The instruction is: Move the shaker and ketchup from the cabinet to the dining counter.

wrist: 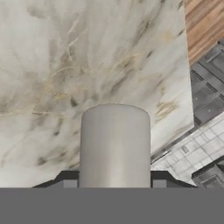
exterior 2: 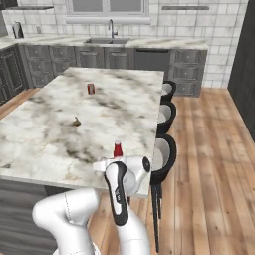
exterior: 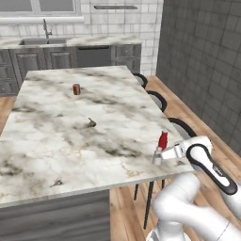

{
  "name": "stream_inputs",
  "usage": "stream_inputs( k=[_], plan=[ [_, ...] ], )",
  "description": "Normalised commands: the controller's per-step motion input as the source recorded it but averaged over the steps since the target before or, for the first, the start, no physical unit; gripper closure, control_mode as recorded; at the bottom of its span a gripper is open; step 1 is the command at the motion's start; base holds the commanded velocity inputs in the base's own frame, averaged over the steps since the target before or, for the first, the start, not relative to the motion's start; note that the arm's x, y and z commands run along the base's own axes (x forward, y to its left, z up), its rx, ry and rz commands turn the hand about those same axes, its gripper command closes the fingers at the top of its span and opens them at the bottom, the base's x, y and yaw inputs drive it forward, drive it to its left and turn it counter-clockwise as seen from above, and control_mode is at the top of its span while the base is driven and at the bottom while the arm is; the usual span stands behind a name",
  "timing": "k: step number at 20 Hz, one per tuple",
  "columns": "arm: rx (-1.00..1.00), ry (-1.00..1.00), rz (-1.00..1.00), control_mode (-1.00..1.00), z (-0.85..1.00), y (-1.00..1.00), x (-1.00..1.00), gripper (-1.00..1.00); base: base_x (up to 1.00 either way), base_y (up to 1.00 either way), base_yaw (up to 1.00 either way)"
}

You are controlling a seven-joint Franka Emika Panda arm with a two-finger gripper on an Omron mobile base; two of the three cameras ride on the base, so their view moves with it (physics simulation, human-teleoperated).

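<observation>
Marble dining counter [exterior: 70, 141] fills the left base view; the ketchup [exterior: 163, 140] stands upright near its right edge, the gripper [exterior: 158, 156] clamped on the shaker in front of it. Right base view: ketchup [exterior 2: 118, 149] just above the gripper [exterior 2: 107, 164], stools [exterior 2: 164, 152] beside the counter [exterior 2: 60, 139]. Hand view: a pale cylinder [wrist: 115, 144] sits tight between the finger tips [wrist: 68, 178], over veined marble.
</observation>
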Motion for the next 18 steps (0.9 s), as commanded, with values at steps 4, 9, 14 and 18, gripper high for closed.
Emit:
stream_inputs(
  k=[4,9,14,18],
  plan=[
    [-0.14,-0.58,0.36,-1.0,-0.79,-0.41,0.23,1.0,0.0,0.0,0.0],
    [-0.17,-0.62,0.33,-1.0,-0.85,-0.44,0.0,1.0,0.0,0.0,0.0],
    [-0.18,-0.64,0.3,-1.0,-0.83,-0.55,-0.08,1.0,0.0,0.0,0.0],
    [-0.17,-0.59,0.25,-1.0,-0.77,-0.55,-0.08,1.0,0.0,0.0,0.0]
  ],
)
